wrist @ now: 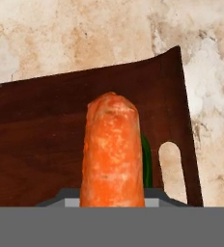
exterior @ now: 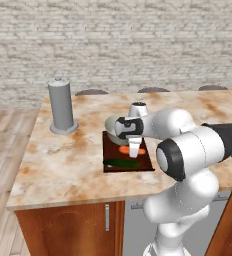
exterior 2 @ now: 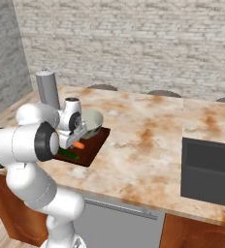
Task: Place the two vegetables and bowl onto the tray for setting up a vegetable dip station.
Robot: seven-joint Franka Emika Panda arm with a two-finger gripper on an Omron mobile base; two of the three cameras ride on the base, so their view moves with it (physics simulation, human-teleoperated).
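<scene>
Claw: the claw is hanging straight down over the tray, clamped on the carrot; in the hand view the carrot is rising between the finger tips.
Carrot: the carrot is lying orange and blunt-tipped across the middle of the tray; whether it is resting on the wood or hanging just clear of it cannot be told.
Green vegetable: the dark green vegetable is lying flat along the tray's near edge, in front of the carrot; in the hand view a sliver of it is peeking out from behind the carrot, near the tray's slot handle.
Bowl: the pale bowl is sitting upright at the tray's far end, behind the claw and partly masked by the arm.
Tray: the reddish-brown tray is lying flat on the marbled bench, toward the bench's front edge.
Cylinder: a tall grey cylinder is standing on the bench well to the left of the tray, apart from everything on it.
Sink: a dark sink is sitting in the bench far to the right of the tray.
</scene>
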